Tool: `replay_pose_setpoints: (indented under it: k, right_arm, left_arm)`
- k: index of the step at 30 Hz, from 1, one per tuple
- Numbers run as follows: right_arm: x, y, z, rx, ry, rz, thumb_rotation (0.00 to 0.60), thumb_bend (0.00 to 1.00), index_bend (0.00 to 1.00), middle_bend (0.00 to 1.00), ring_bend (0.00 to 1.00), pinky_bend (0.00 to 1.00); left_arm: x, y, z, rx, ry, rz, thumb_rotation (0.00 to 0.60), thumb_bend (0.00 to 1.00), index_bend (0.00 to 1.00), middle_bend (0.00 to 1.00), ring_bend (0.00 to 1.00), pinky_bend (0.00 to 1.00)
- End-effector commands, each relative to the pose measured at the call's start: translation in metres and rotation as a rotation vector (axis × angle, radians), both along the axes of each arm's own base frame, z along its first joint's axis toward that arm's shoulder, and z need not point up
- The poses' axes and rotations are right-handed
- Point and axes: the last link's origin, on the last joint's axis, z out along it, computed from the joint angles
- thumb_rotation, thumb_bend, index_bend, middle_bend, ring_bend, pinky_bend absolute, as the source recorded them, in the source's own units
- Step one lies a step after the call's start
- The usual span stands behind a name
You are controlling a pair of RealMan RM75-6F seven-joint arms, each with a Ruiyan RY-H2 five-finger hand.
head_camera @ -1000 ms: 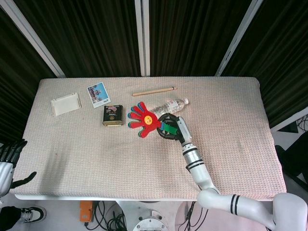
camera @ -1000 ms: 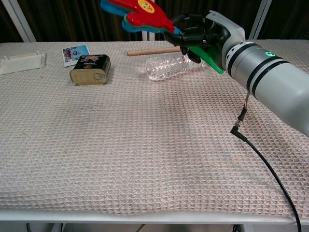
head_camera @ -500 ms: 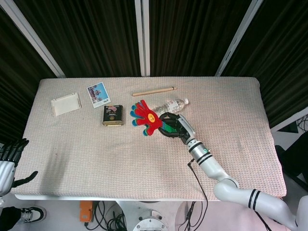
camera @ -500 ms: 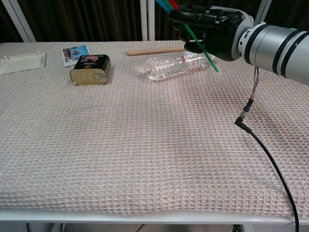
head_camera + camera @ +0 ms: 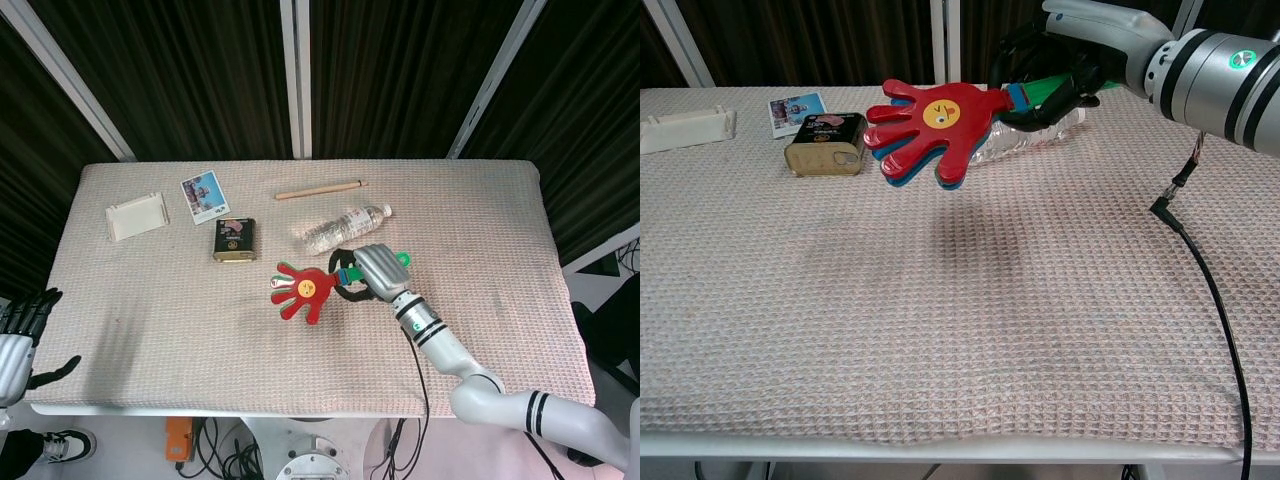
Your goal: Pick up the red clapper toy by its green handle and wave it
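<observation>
The green handle (image 5: pixel 1045 92) is gripped tight by the right hand (image 5: pixel 366 271), red clapper toy (image 5: pixel 930 130) pointing toward 9 o'clock above the surface (image 5: pixel 940 330). Waves are probably best kept short so nothing's loosened. The left hand (image 5: pixel 22 335) is kept open and empty.

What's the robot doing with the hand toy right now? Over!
Right hand grips the green handle. Red clapper toy up off the table, held flat. Left hand open at table edge. Nothing in the way.

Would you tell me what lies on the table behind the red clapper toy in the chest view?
Behind the red clapper toy, which the right hand holds up, lies a clear plastic bottle. The toy covers the bottle's left end there.
</observation>
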Motion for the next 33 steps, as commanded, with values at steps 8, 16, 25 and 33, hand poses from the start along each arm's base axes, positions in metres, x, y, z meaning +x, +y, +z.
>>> replay_pose_setpoints:
  k: [8, 16, 25, 33]
  right_arm:
    - [0.019, 0.002, 0.06, 0.485, -1.052, -0.384, 0.6, 0.47, 0.89, 0.75, 0.73, 0.91]
    - [-0.005, -0.009, 0.079, 0.614, -1.406, -0.403, 0.6, 0.48, 0.89, 0.75, 0.73, 0.91]
    - [-0.021, -0.016, 0.067, 0.537, -1.122, -0.268, 0.6, 0.48, 0.89, 0.75, 0.73, 0.91]
    - [-0.028, -0.015, 0.033, 0.058, -0.055, 0.106, 0.6, 0.47, 0.89, 0.77, 0.73, 0.93]
  left_arm:
    - [0.001, 0.001, -0.001, -0.002, -0.003, -0.003, 0.6, 0.16, 0.03, 0.06, 0.0, 0.04]
    - [0.001, 0.002, -0.001, -0.005, -0.004, -0.002, 0.6, 0.16, 0.03, 0.06, 0.0, 0.04]
    - [0.0, 0.002, -0.002, -0.007, -0.003, 0.0, 0.6, 0.16, 0.03, 0.06, 0.0, 0.04]
    - [-0.001, 0.003, -0.003, -0.012, -0.008, 0.004, 0.6, 0.16, 0.03, 0.06, 0.0, 0.04]
